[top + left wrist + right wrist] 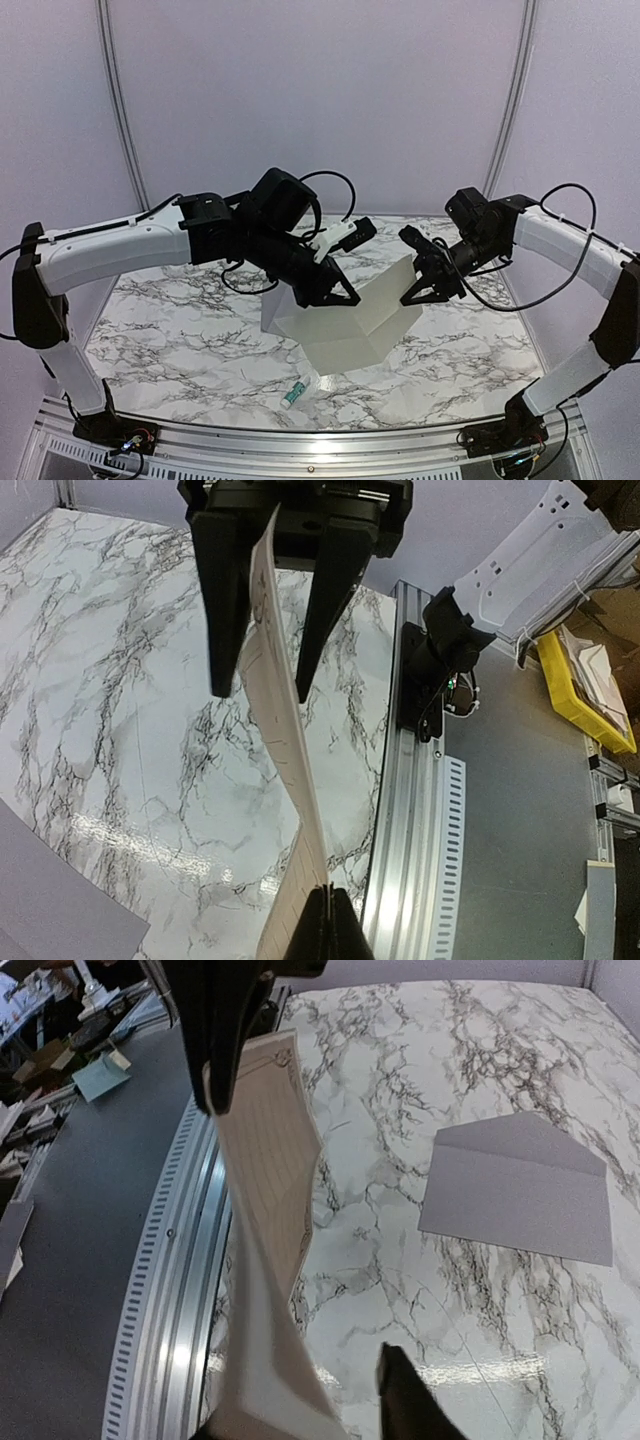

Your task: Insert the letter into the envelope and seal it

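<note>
The letter (350, 325), an off-white creased sheet, hangs in the air between both arms above the table. My left gripper (340, 295) is shut on one edge of it; in the left wrist view the jaws (330, 920) pinch the sheet (285, 750). My right gripper (425, 290) is open, its fingers (222, 600) straddling the other end. In the right wrist view the letter (265, 1190) lies against one side of the open gripper (300, 1390). The grey envelope (520, 1190) lies flat on the table, flap open, apart from both grippers. I cannot make it out in the top view.
A small green-and-white tube (294, 393) lies on the marble table (180, 330) near the front edge. An aluminium rail (300, 445) runs along the near edge. Walls enclose the back and sides.
</note>
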Robot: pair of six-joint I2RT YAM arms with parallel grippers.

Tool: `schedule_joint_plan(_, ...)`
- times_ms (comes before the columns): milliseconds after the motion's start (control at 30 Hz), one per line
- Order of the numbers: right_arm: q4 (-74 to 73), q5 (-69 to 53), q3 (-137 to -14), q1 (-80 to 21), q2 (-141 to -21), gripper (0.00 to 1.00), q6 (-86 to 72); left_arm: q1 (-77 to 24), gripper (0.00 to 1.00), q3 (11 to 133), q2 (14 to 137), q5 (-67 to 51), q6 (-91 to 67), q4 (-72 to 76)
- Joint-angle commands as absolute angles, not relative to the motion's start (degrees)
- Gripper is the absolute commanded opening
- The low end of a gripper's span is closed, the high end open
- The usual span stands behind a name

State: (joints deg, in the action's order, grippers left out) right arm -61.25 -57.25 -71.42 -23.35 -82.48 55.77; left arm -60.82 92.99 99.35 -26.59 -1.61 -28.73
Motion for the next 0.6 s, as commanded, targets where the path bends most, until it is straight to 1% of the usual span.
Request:
schedule_joint_plan(0, -68.59, -59.39, -74.23, -23.81, -85.00, 0.22, 62.62, -60.91, 0.00, 95.24, 100.58, -23.77, 2.91, -32.14)
schedule_joint_plan(133, -72.30, -60.14, -74.58, -23.79, -86.45, 0.01, 66.01, -60.91, 0.00, 95.52, 101.06, -21.19, 3.79, -32.29)
schedule_joint_plan(200, -73.35, -60.46, -74.53, -23.82, -86.81, 0.00, 67.46, -60.91, 0.00, 95.87, 101.49, -19.59, 4.18, -32.28)
schedule_joint_plan(233, -73.69, -60.47, -74.60, -23.77, -86.91, 0.00, 67.67, -60.91, 0.10, 95.89, 101.60, -18.51, 4.35, -32.30)
schedule_joint_plan(267, -74.05, -60.44, -74.72, -23.81, -86.97, 0.00, 68.08, -60.91, 0.22, 95.89, 101.56, -16.78, 4.39, -32.28)
schedule_joint_plan(367, -74.89, -59.55, -75.67, -23.77, -87.09, 0.00, 68.63, -60.82, 0.48, 94.46, 100.70, -13.86, 6.26, -31.78)
schedule_joint_plan(433, -75.63, -59.17, -76.23, -23.78, -87.33, 0.00, 68.86, -60.82, 0.58, 92.50, 99.44, -13.10, 8.29, -31.27)
schedule_joint_plan(500, -76.58, -59.29, -76.74, -23.81, -87.69, 0.00, 69.31, -60.82, 0.62, 89.63, 97.98, -12.30, 10.16, -30.44)
schedule_joint_plan(567, -77.09, -59.40, -76.97, -23.75, -87.95, 0.00, 69.42, -60.69, 0.62, 86.92, 96.59, -11.72, 11.72, -29.08)
